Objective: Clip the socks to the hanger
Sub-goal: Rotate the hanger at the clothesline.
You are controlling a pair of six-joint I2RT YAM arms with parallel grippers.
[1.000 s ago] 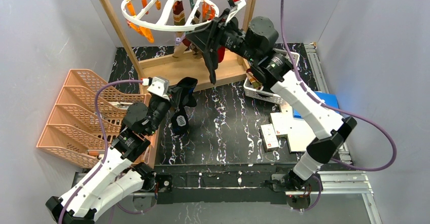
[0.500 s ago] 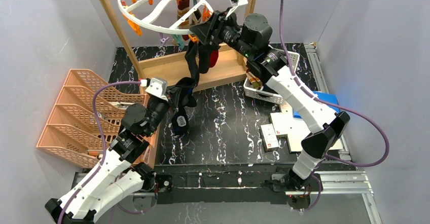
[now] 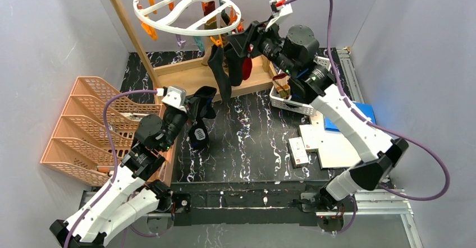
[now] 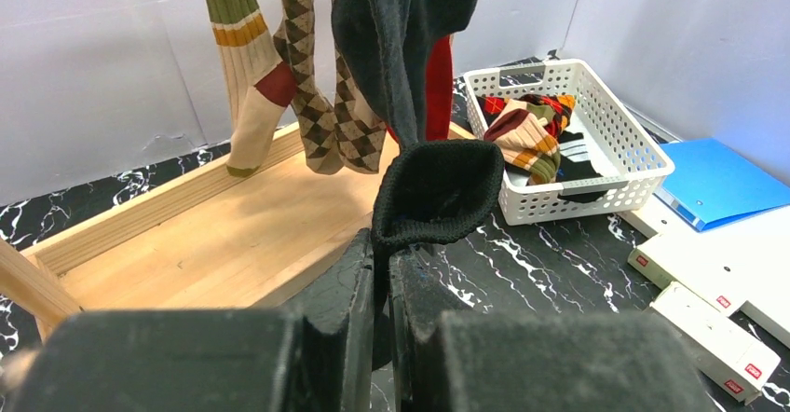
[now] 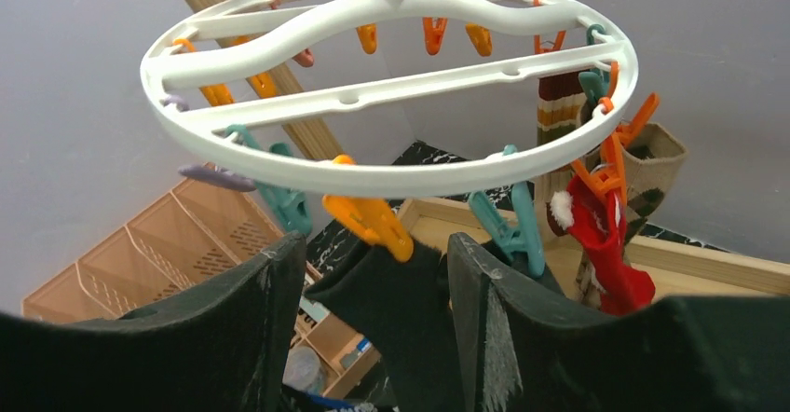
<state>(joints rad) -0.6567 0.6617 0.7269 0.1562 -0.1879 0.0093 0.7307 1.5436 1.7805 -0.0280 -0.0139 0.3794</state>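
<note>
right wrist view: our right gripper (image 5: 373, 244) stands open, drawn back from a dark sock (image 5: 401, 314) hanging from an orange clip (image 5: 368, 218) on the hanger (image 5: 391, 181). well below the hanger, our left gripper (image 4: 382, 255) is pinched tight on the cuff of a black sock (image 4: 433, 188).

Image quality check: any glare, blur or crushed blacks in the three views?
Top external: even light, no glare, all sharp. Left wrist: left gripper and its black sock near-black, detail lost; white basket crisp. Right wrist: right gripper soft, underexposed; hanger sharp.
</note>
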